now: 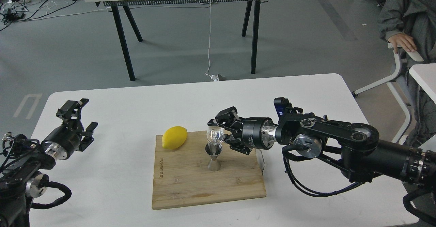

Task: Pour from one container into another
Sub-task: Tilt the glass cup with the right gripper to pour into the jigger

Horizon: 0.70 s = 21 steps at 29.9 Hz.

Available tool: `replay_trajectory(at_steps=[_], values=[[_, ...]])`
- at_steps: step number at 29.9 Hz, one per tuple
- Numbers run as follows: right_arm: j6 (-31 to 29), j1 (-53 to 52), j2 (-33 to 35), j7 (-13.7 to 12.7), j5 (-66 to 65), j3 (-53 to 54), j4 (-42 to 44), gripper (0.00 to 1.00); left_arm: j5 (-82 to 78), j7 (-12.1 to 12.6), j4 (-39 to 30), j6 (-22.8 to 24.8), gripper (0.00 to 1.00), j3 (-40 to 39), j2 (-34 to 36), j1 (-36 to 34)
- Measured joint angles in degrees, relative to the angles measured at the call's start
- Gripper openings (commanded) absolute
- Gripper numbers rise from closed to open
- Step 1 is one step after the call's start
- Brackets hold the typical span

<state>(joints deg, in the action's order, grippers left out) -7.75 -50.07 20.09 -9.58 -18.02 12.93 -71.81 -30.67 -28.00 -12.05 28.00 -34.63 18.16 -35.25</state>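
Note:
The small clear glass cup (215, 136) hangs tipped over, directly above the mouth of the steel jigger (214, 157). My right gripper (219, 135) is shut on the cup, its arm reaching in from the right. The jigger stands upright on the bamboo cutting board (204, 186). Whether anything flows from the cup I cannot make out. My left gripper (78, 118) is open over the table's left side, far from both containers and holding nothing.
A yellow lemon (174, 137) lies on the board's far left corner. The white table (119, 111) bears the board. Behind it stands another table on black legs (122, 39). A seated person (405, 26) is at the far right.

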Motion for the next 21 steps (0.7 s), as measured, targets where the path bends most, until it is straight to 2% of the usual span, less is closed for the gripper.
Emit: replay_trajectory(at_steps=[21], values=[[-1.2,-1.6,-0.3,0.0,-1.0,-1.3,0.1,0.41,0.0,0.0,0.0,0.0,1.0,0.0,0.0,0.0]])
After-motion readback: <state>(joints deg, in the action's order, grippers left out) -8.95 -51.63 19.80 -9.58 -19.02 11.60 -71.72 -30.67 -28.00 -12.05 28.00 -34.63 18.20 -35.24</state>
